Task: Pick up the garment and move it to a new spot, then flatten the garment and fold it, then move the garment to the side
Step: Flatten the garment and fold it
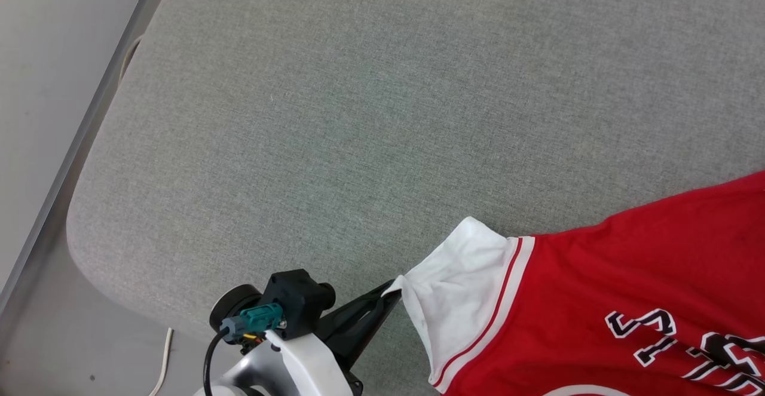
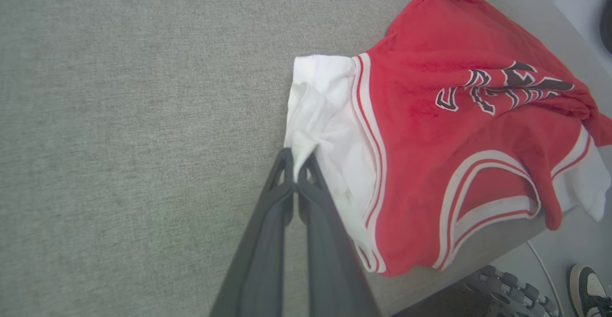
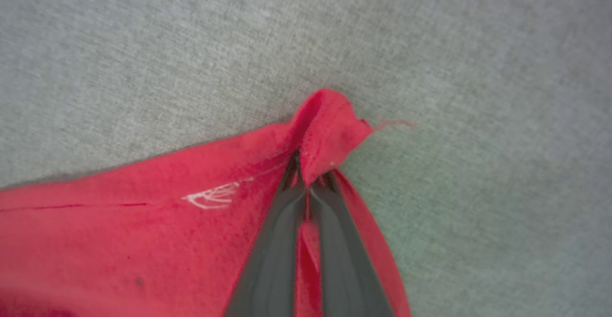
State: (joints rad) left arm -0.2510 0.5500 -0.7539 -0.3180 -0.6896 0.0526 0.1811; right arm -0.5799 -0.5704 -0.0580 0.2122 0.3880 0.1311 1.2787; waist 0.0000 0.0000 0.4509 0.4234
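1. The red garment [image 1: 603,276] lies on the grey bench [image 1: 358,115], close to the near side. Its lettered front faces up.
2. The left tool [image 1: 391,288] is pinched closed on the edge of the white sleeve [image 2: 325,111]. A small fold of white cloth pokes up between its tips.
3. The right tool [image 3: 308,176] is pinched closed on a red corner of the garment, with a small lump of cloth bunched above its tips.
4. I think the step now is to carry the garment to a new spot. It is held at two places, and it is not flat yet.
5. To do it well, both tools should move together, the same way and at the same speed. Then the thin cloth stays stretched between them and does not sag or twist.
6. Both grips hold only a little bit of cloth. A hard tug could pull it out, so go slow and gentle.
7. Lift just enough that the cloth slides easily. Do not drag it hard on the rough grey cover, or it may bunch up.
8. In the left wrist view, the other sleeve [image 2: 585,188] and the collar side sit at the bench's near edge [image 2: 478,255] and seem to hang over it a bit. Move away from that side.
9. A shoe [image 2: 590,290] is on the floor just past that edge, so someone is near there.
10. There is a lot of bare bench farther in and to the left.
11. On the left, stop before the round corner [image 1: 80,223].
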